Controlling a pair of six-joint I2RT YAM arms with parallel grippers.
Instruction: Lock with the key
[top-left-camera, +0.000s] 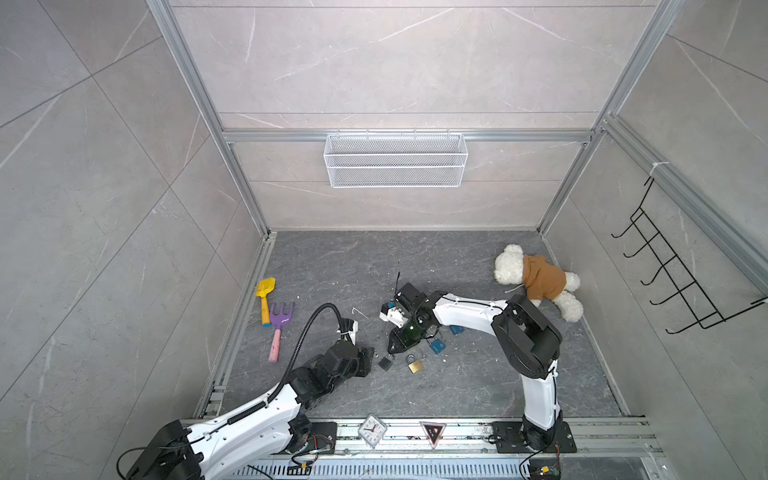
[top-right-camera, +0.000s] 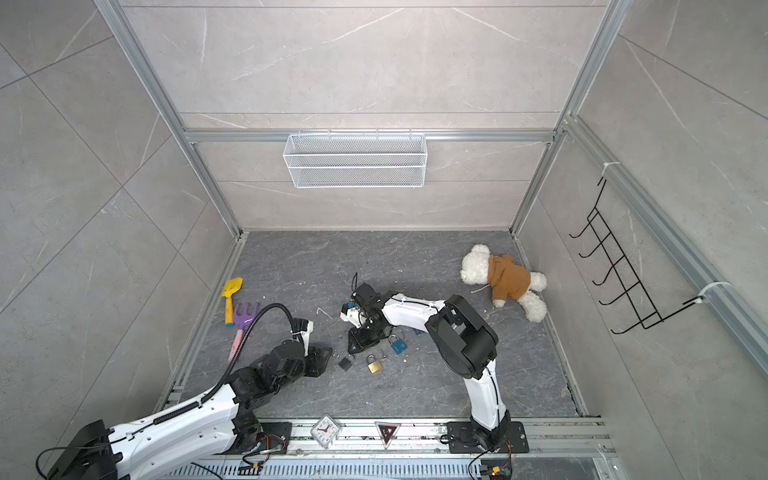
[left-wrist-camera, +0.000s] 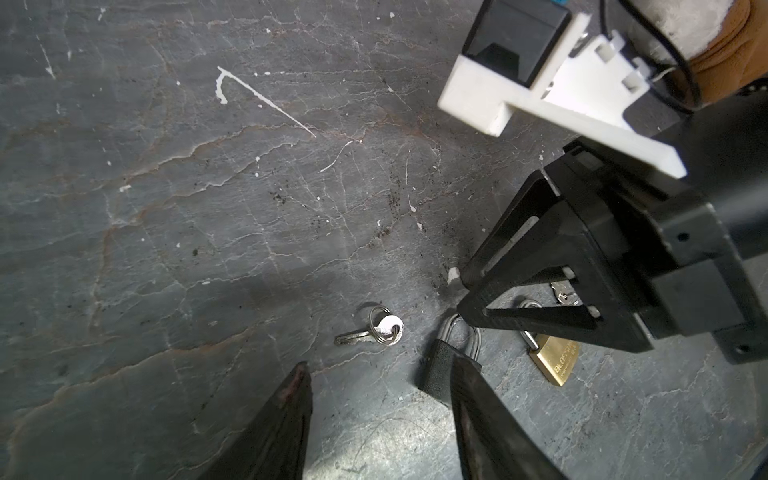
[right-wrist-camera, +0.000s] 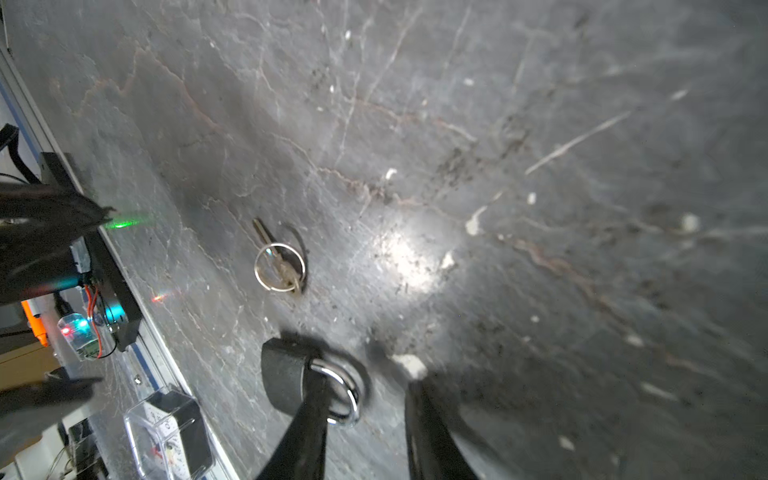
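Currently, 1 key (left-wrist-camera: 368, 334) on a ring, lying flat on the grey floor (left-wrist-camera: 208, 208) just beside the black padlock (left-wrist-camera: 440, 370), touched by neither claw; left gripper (left-wrist-camera: 380, 365), jaws apart and empty, low over the floor with the key just ahead of its tips; right gripper (right-wrist-camera: 365, 386), jaws apart, nothing clamped, 1 finger (right-wrist-camera: 307, 415) crossing over the black padlock's shackle; 1 brass padlock (left-wrist-camera: 555, 357) and 1 blue padlock (top-left-camera: 436, 345) near the same cluster

A black padlock (top-left-camera: 386, 364), a brass-gold padlock (top-left-camera: 414, 366), a blue padlock (top-left-camera: 436, 345) and a silver key (left-wrist-camera: 368, 332) are seen on a dark grey, white-veined bench (top-left-camera: 332, 270).
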